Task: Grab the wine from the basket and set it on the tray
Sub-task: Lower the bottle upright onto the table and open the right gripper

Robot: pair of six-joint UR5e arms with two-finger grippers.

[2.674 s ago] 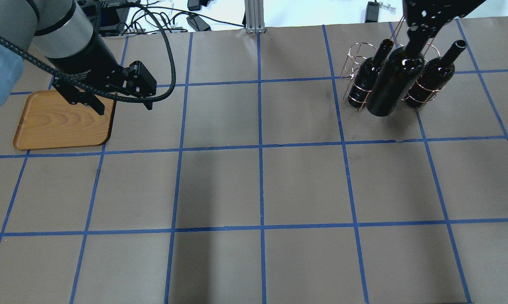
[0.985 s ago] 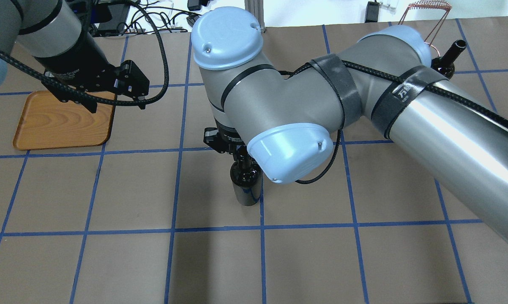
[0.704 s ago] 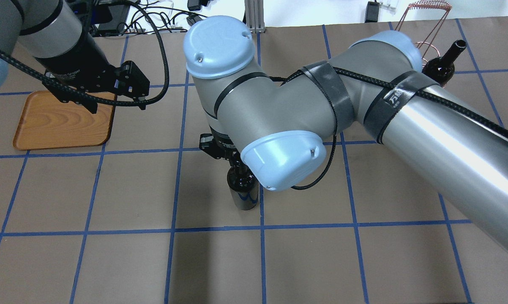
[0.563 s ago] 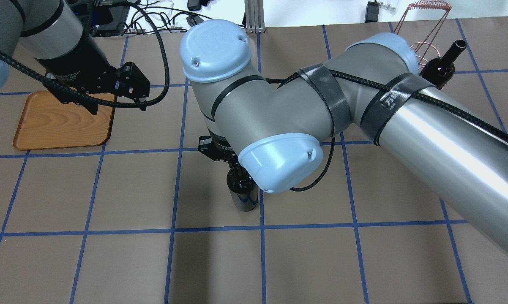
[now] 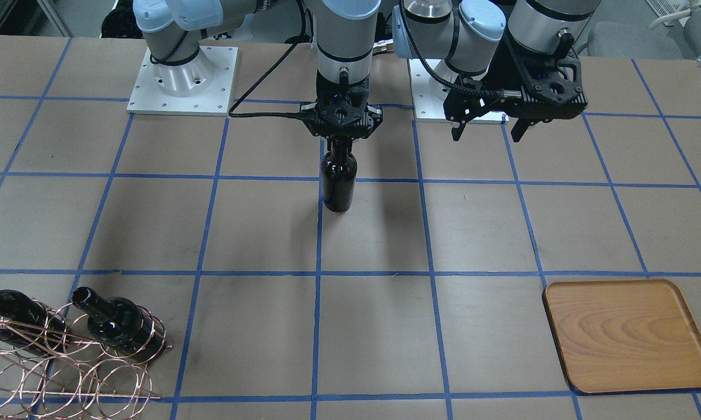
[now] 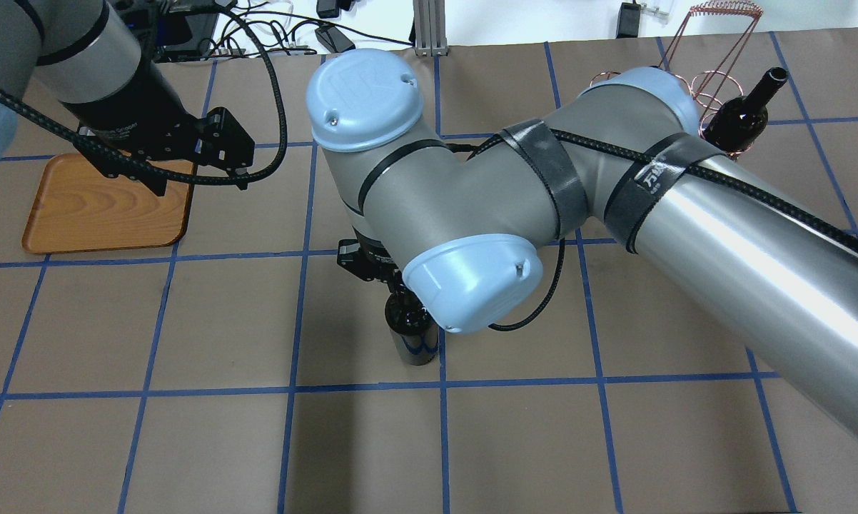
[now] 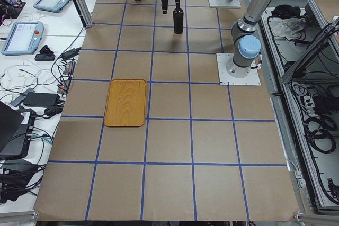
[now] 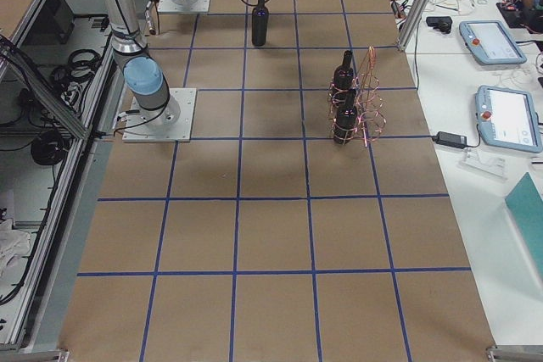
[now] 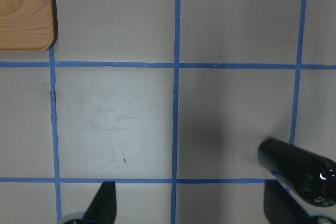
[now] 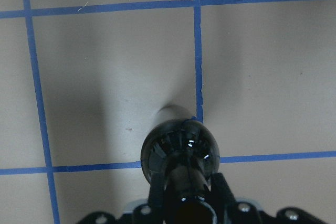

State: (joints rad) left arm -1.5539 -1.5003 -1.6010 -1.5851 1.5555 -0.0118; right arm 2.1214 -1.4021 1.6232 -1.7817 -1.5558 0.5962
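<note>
The right hand [image 5: 342,139] pinches the wine bottle [image 5: 338,186] by the neck, upright at mid-bench, well apart from the wire basket [image 5: 65,361] in the far-right corner. The left hand [image 5: 486,131] hangs spread, empty. Likely a set-down here next, then on to the wooden tray [image 5: 627,335] by the far-left corner.

The wine bottle [image 5: 338,182] is dark, shiny glass. It stands straight up, right under the right gripper [image 5: 340,140], which pinches its thin neck. The basket [image 5: 70,356] is made of thin copper wire rings. It sits far from that gripper, with two more dark bottles [image 5: 120,324] standing in it. The brown wooden tray [image 5: 627,335] lies flat, lower than the left gripper [image 5: 486,133] and off to one side of it.
</note>
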